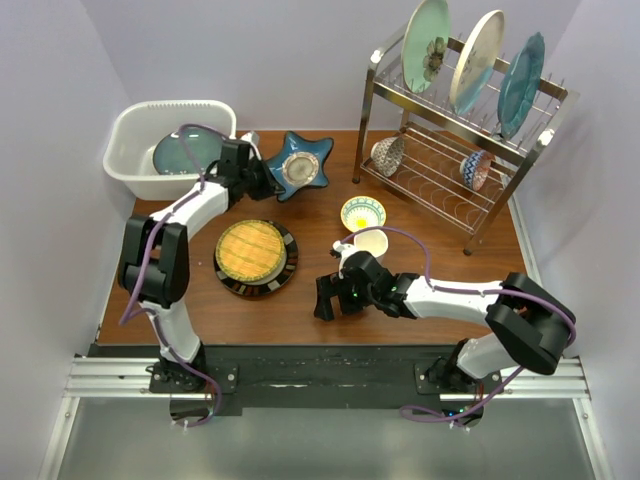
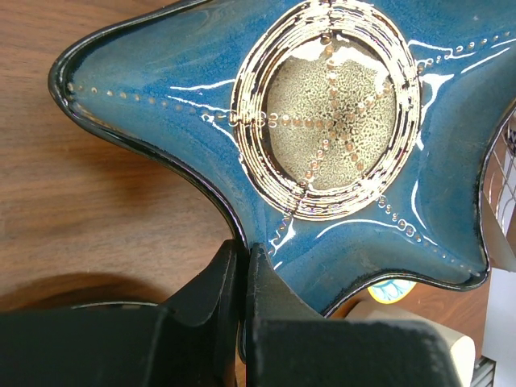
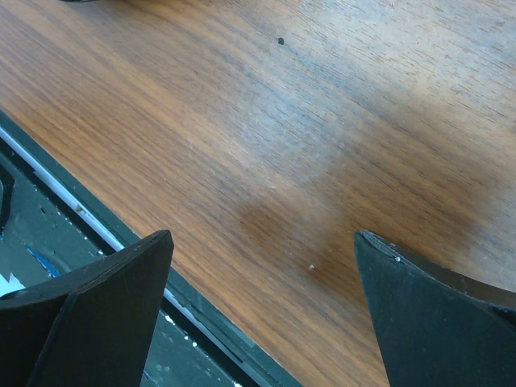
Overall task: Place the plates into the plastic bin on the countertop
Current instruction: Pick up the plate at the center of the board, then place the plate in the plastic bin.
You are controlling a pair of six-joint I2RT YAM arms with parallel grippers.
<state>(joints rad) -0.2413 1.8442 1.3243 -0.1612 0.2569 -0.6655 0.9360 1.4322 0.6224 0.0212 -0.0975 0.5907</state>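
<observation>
The left end effector [image 2: 242, 260] is pinched tight on the rim of the blue star-shaped plate [image 2: 339, 121], its two black fingers clamping the glossy edge near the tip of one of the star's arms. The plate's glaze is deep blue with a dark rim, rows of small pale dots running out along the arms, and a speckled cream disc ringed by fine concentric lines at its centre. In the overhead view it sits just beside the plastic bin [image 1: 130, 125]; it is held raised off the surface.

The bin is a white, faintly translucent rounded tub at the far left corner, and a dark teal plate [image 1: 185, 153] lies in it. A round black-rimmed plate [image 1: 255, 257] with a yellow woven centre lies flat on the reddish wood grain, near the left arm.

The right end effector [image 3: 262, 238] hangs above bare wood near the front edge, its jaws spread wide and holding nothing.
</observation>
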